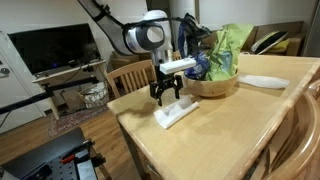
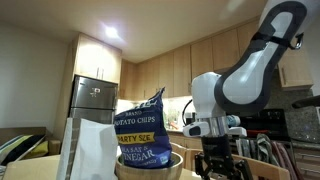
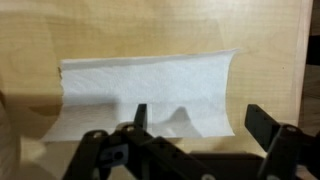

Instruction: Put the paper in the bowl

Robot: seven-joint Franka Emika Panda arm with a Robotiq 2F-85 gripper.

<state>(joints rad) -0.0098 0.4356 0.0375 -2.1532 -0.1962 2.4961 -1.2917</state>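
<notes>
Hovering just above the paper (image 1: 176,115), our hand (image 1: 168,97) was spread wide with nothing in it; we saw the paper lying flat on the tabletop (image 1: 200,140), and in an exterior view the bowl (image 1: 214,87) sat near, at its two o'clock.

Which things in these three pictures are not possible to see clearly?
1. In an exterior view, snack bags hide the inside of the bowl; whether the gripper touches the paper is too small to tell.
2. In an exterior view, the bottom edge cuts off the bowl; the paper is out of frame.
3. Wrist view: the bowl is mostly out of frame.
</notes>
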